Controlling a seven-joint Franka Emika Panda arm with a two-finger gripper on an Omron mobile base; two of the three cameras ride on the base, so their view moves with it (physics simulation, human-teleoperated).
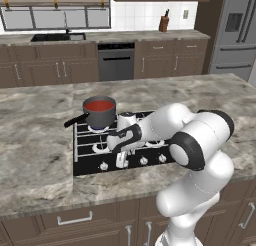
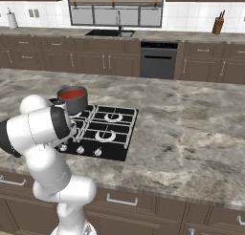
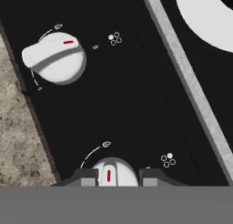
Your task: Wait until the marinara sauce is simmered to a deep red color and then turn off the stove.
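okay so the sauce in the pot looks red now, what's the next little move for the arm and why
Probably twist the knob toward off. The pincer is open around that knob at the stove's front edge, and the marinara sauce in the saucepan already looks deep red, so turning is likely what remains.

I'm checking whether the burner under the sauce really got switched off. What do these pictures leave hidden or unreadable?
- Knob between the fingers, hand view: its lower part is cut off by the bottom edge.
- Burner under the saucepan, left base view: covered by the pan, though blue flame shows around its base.
- Stove knobs at the near left, right base view: hidden behind the arm.
- Gripper, left base view: too small to judge its hold on the knob.
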